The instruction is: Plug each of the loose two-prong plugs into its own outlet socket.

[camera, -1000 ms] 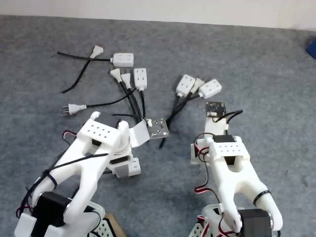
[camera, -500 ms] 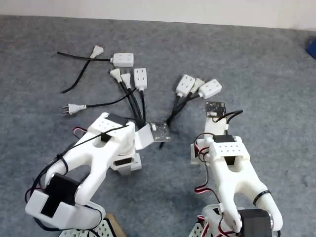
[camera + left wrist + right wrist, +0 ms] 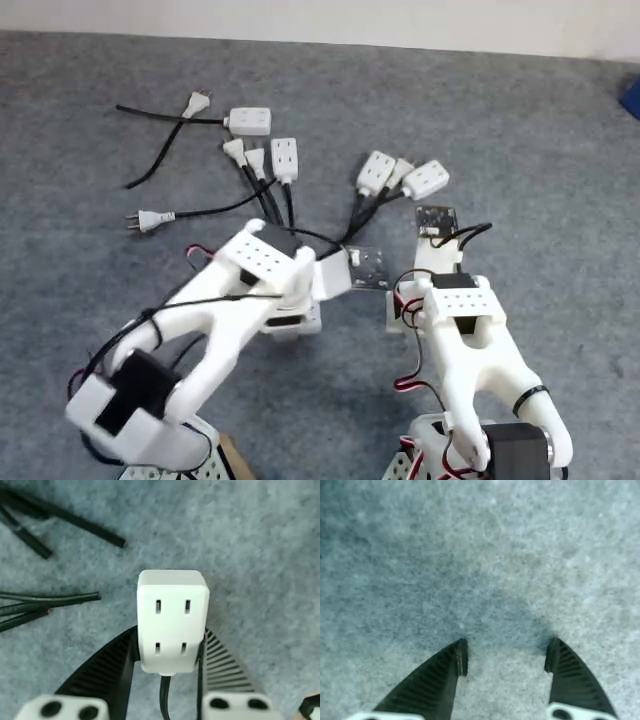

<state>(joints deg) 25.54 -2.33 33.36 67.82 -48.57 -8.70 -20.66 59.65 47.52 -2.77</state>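
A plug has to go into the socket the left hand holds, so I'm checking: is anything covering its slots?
Nothing visible does. The socket sits clamped in the left hand, with the black fingers on its sides only. All four slots face out, empty and uncovered.

All I have under me is a grey carpet (image 3: 540, 130), short-piled and speckled with lighter and darker flecks, spreading across the whole surface. Along its far side runs a pale strip (image 3: 300, 20), plain and off-white, meeting the carpet in a nearly straight line. At the right edge of the high view a small blue thing (image 3: 632, 98) pokes in over the carpet; I cannot tell what it is. At the near edge a tan corner (image 3: 236, 462) shows, cut off by the frame
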